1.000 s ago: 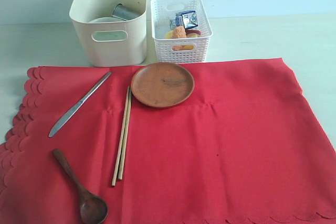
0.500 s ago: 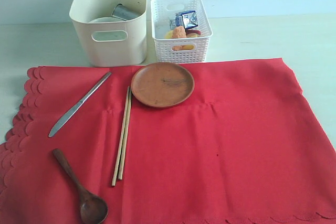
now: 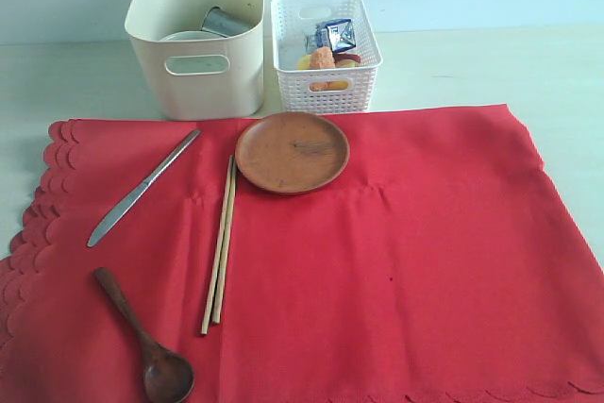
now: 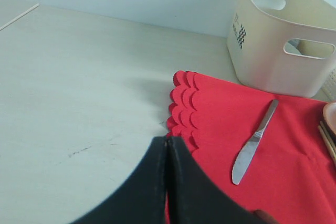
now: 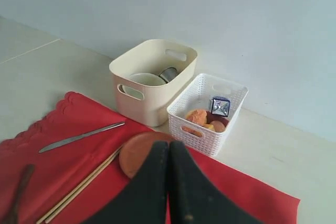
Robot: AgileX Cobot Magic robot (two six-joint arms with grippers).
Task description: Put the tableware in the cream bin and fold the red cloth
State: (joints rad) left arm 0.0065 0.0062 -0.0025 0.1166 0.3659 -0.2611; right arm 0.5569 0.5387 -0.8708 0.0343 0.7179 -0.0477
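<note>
The red cloth lies spread flat over the table. On it rest a round brown plate, a silver knife, a pair of wooden chopsticks and a dark wooden spoon. Behind it stands the cream bin, holding a steel cup and a white bowl. Neither arm shows in the exterior view. My left gripper is shut and empty above the cloth's scalloped edge, short of the knife. My right gripper is shut and empty, in line with the plate.
A white lattice basket with food items and a blue-and-white carton stands right of the cream bin. Pale tabletop runs behind and beside the cloth, up to a light wall.
</note>
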